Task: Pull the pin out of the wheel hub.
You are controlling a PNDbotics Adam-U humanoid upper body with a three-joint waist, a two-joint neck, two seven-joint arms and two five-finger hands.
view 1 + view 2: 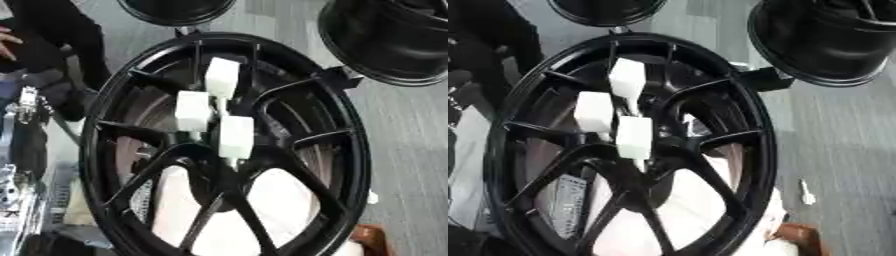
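- Three white block-headed pins sit at the hub of the big black spoked alloy wheel (223, 150) that fills the middle of the frame: the top pin (221, 77), the left pin (192, 111) and the lower pin (235, 137), their thin stems going into the hub.
- The left robot hand shows at the far left of the left eye view; the right hand shows in neither view, so whether it is released or clenched cannot be told.
- Two more black rims lie at the top: a far rim (175, 11) at upper centre and a second rim (385, 37) at upper right.
- A small white piece (806, 193) lies on the grey floor (842, 150) at lower right.
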